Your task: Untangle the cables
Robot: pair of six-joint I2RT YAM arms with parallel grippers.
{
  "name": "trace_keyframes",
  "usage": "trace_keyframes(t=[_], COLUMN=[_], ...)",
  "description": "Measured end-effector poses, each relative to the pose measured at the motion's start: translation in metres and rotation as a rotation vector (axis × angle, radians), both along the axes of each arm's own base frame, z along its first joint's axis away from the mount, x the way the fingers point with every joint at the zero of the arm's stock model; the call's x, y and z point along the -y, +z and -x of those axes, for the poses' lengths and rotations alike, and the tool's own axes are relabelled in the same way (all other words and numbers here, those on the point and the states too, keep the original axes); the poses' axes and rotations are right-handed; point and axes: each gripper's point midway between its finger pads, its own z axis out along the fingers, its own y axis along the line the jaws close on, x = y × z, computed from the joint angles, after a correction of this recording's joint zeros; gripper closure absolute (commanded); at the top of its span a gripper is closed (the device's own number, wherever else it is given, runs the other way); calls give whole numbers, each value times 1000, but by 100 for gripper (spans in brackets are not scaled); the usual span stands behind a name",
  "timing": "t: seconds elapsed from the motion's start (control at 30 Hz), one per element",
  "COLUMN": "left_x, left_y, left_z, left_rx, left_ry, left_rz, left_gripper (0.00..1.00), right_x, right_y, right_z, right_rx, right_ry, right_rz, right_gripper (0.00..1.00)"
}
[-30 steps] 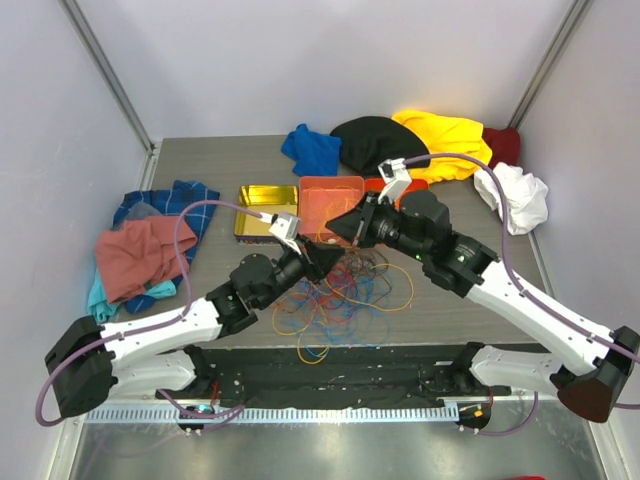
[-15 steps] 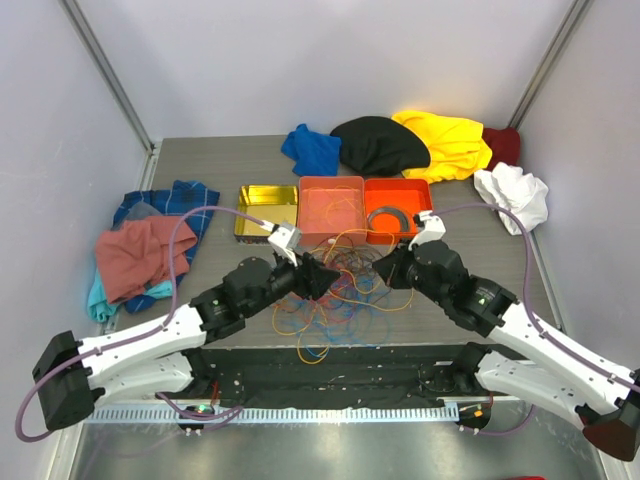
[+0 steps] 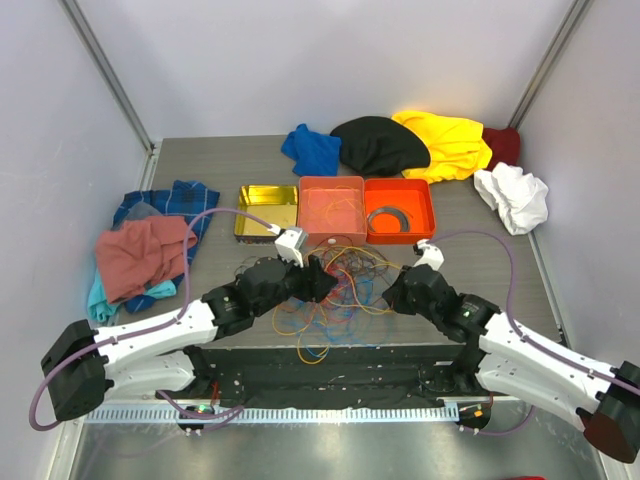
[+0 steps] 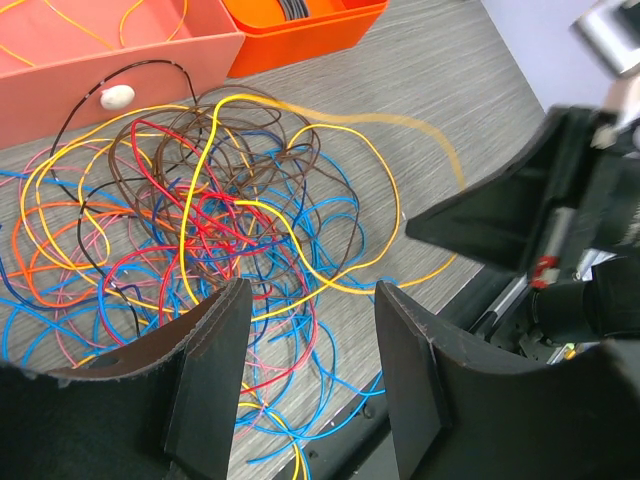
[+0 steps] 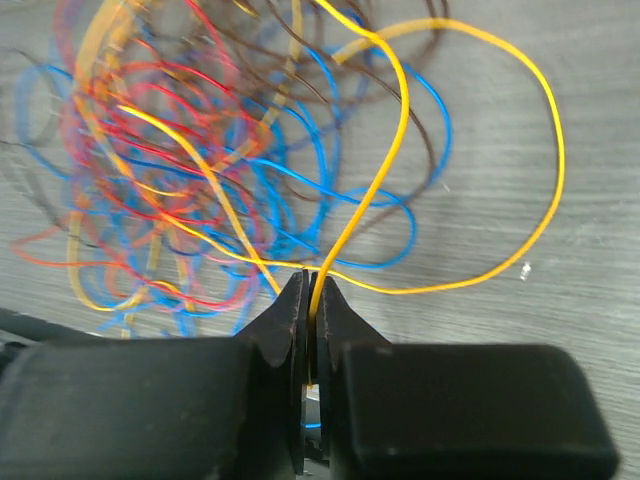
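Observation:
The cables (image 3: 345, 285) lie in a loose tangle of blue, red, orange, yellow and brown loops on the table in front of the trays. My left gripper (image 3: 325, 283) hovers over the tangle's back part. In the left wrist view it (image 4: 310, 300) is open, with blue and red strands (image 4: 200, 220) on the table below the gap and nothing held. My right gripper (image 3: 388, 290) sits at the tangle's right edge. In the right wrist view it (image 5: 313, 285) is shut on a yellow-orange cable (image 5: 404, 120), which rises from the jaws and loops over the pile (image 5: 200, 170).
Behind the tangle stand a salmon tray (image 3: 330, 180), an orange tray (image 3: 400, 182) holding a grey coiled ring (image 3: 388, 217), and a gold tin (image 3: 268, 188). Clothes are heaped at the left (image 3: 150, 250), along the back (image 3: 400, 140) and at the right (image 3: 515, 195).
My left gripper has opened and come lower over the tangle. My right arm has drawn back from over the trays to the tangle's near right, still shut.

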Motion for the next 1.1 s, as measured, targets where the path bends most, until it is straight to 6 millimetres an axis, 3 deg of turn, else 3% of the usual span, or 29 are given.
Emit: trace_keyframes(t=[0.13,0.33,0.53,1.1], left_x=[0,-1,-8,-9], left_y=[0,-4,-19,-19], left_z=[0,1,5,6], left_rx=[-3,-17,-36,-46], left_ry=[3,10,20,28], left_rz=[3,14,-5,10], left_gripper=[43,44,44,44], right_x=[1,-9,-14,-46], right_y=[-22,-39,-49,-57], right_z=[4,0,-3,6], right_rx=[-48,-82,-95,-74], right_ry=[6,46,89,259], right_rz=[37,77,122,198], right_gripper=[68,57,57,58])
